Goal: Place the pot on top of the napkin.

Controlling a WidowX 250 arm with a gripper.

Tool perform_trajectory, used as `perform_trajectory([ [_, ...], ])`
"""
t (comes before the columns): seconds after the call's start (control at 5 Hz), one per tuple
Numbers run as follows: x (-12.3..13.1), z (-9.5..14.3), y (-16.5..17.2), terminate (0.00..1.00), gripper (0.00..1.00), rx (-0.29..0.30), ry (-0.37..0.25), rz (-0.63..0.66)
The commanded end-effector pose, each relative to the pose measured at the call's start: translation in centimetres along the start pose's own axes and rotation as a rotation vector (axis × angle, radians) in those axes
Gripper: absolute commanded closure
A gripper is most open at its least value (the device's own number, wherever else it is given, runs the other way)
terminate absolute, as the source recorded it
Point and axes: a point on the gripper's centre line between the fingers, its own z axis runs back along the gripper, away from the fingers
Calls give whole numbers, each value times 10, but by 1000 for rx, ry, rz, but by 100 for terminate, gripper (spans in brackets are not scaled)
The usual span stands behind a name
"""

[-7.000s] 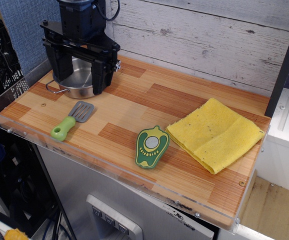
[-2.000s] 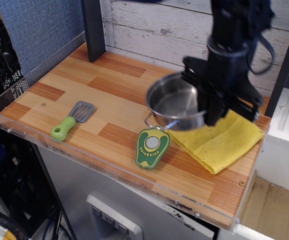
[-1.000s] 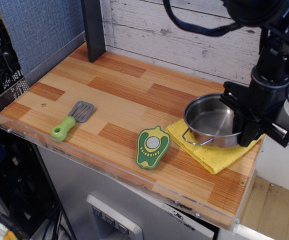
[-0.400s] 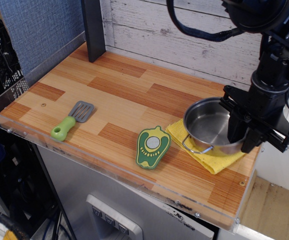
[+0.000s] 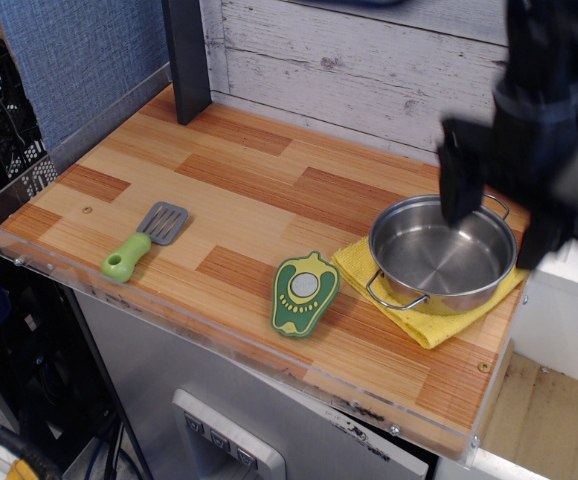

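Note:
The shiny steel pot [image 5: 441, 255] with wire loop handles sits upright on the yellow napkin [image 5: 427, 322] at the right end of the wooden table. The napkin shows at the pot's front and left edges; the rest lies under the pot. My gripper [image 5: 502, 205] is blurred and hovers above the pot's far right rim. Its two black fingers [image 5: 459, 185] stand apart and hold nothing. It no longer touches the pot.
A green pepper-shaped toy [image 5: 303, 292] lies just left of the napkin. A spatula with a green handle [image 5: 142, 241] lies at the left front. A dark post [image 5: 186, 55] stands at the back left. A clear acrylic lip [image 5: 169, 312] runs along the table's front edge.
The pot was carried from the back left across to the napkin and set down. In the last moment the gripper let go of the rim and rose above the pot.

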Motion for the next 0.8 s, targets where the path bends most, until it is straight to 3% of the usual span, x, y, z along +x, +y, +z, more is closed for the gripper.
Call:
perform_trajectory([
  [0.0, -47, 102, 61, 0, 0, 39, 85, 299],
  [0.2, -66, 106, 92, 0, 0, 80, 187, 392],
  [0.4, -76, 87, 111, 0, 0, 141, 248, 397],
  [0.6, -77, 77, 126, 0, 0, 157, 260, 399],
])
